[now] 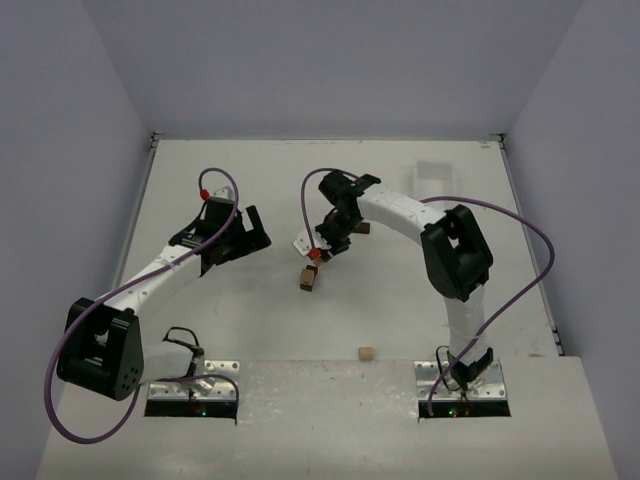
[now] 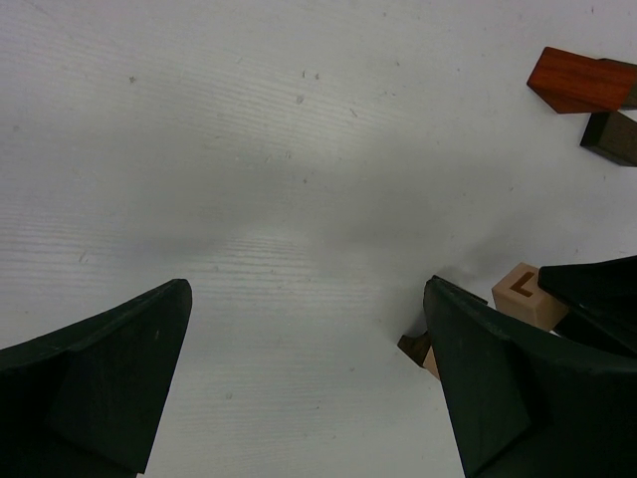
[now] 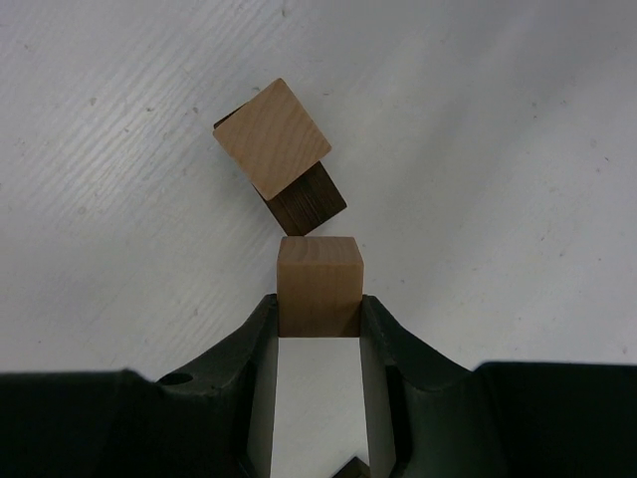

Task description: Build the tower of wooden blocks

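Observation:
The wood block tower (image 1: 308, 278) is a light tan block (image 3: 274, 137) lying skewed on a dark brown block (image 3: 309, 202), mid-table. My right gripper (image 3: 318, 304) is shut on another light tan block (image 3: 318, 282) and holds it just beside the stack; in the top view the gripper (image 1: 326, 247) hangs just behind the tower. My left gripper (image 2: 307, 299) is open and empty over bare table, left of the tower (image 1: 248, 236). The tower's edge (image 2: 414, 347) peeks from behind its right finger (image 2: 498, 388).
A reddish-brown block (image 2: 577, 80) and a dark block (image 2: 612, 137) lie beyond the right gripper. A loose tan block (image 1: 366, 353) lies near the front edge. A white tray (image 1: 432, 172) sits at the back right. Walls close in the table's far and side edges.

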`<action>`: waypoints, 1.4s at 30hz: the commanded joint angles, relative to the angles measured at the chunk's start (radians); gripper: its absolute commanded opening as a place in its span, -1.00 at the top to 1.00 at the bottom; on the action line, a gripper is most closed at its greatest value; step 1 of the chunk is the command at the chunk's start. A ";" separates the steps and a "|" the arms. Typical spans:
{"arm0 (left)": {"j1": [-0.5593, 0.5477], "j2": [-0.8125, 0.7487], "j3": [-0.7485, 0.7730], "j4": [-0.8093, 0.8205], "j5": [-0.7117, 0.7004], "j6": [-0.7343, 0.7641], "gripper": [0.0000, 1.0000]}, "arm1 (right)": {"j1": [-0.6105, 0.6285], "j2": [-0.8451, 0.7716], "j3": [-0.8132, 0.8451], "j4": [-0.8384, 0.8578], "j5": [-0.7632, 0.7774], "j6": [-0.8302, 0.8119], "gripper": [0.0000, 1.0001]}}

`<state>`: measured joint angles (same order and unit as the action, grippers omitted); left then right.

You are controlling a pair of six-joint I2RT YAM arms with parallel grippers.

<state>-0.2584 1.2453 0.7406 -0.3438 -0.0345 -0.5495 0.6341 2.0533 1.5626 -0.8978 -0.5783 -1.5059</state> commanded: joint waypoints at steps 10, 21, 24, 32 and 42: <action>-0.005 -0.018 0.033 0.009 0.021 0.017 -1.00 | 0.038 0.013 0.065 -0.050 0.021 -0.102 0.57; -0.008 -0.015 0.032 0.014 0.017 0.020 -1.00 | 0.057 0.027 0.080 -0.065 0.028 -0.115 0.57; -0.009 -0.014 0.031 0.012 0.016 0.020 -1.00 | 0.061 0.028 0.081 -0.059 0.037 -0.111 0.57; -0.010 -0.005 0.028 0.013 0.001 0.017 -1.00 | 0.071 0.030 0.080 -0.065 0.037 -0.112 0.56; -0.013 0.009 0.026 0.012 -0.001 0.019 -1.00 | 0.077 0.025 0.078 -0.078 0.035 -0.131 0.56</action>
<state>-0.2630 1.2499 0.7406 -0.3491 -0.0254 -0.5423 0.7029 2.0792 1.6089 -0.9580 -0.5304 -1.5982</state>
